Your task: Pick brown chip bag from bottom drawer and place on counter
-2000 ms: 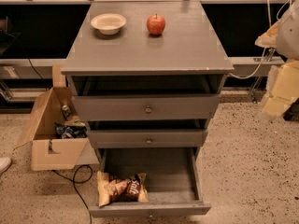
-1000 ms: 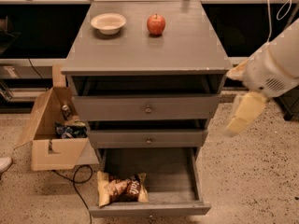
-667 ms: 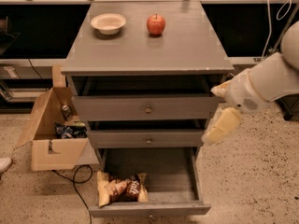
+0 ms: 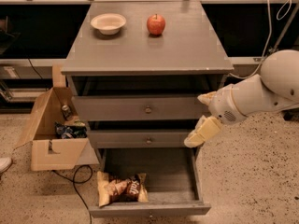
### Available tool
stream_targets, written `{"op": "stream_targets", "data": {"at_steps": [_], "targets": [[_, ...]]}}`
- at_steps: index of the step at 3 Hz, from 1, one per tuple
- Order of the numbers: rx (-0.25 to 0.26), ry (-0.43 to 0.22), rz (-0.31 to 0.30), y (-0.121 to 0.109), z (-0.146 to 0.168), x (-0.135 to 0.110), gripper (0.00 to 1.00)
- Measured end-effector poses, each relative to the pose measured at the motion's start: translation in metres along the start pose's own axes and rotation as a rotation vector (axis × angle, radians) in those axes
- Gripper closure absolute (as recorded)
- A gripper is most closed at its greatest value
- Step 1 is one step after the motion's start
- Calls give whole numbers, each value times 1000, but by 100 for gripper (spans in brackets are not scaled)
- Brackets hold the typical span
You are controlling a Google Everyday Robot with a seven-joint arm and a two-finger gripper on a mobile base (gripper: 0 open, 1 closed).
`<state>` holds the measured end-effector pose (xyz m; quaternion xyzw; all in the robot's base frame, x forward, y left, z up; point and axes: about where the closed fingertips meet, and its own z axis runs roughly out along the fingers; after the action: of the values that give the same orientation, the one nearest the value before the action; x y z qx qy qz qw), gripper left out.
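Observation:
The brown chip bag (image 4: 122,188) lies flat in the front left corner of the bottom drawer (image 4: 149,210), which is pulled out. The two drawers above it are partly open. The counter (image 4: 149,48) is the grey top of the cabinet. My gripper (image 4: 202,115) is at the end of the white arm, which reaches in from the right. It hangs by the cabinet's right edge at the height of the middle drawer, above and to the right of the bag. Its pale yellow fingers (image 4: 202,131) stand apart and hold nothing.
A pale bowl (image 4: 108,23) and a red apple (image 4: 156,24) stand at the back of the counter. An open cardboard box (image 4: 49,146) with small packets (image 4: 70,129) sits on the floor left of the cabinet. A black cable (image 4: 77,181) runs past the drawer's left side.
My arm has swung in from the far right and come down and left, bringing the gripper to the cabinet's right edge by the middle drawer. The bag and drawer have not moved.

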<state>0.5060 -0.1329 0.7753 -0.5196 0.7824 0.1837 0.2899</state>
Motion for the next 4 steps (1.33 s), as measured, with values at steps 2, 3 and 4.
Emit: {"op": "stream_targets", "data": {"at_steps": [2,3,4], "targets": [[25,6,-58,38,62,49,0],[56,29,-44,58,126,94,0],[71,39,-28,56,172,116,0]]}}
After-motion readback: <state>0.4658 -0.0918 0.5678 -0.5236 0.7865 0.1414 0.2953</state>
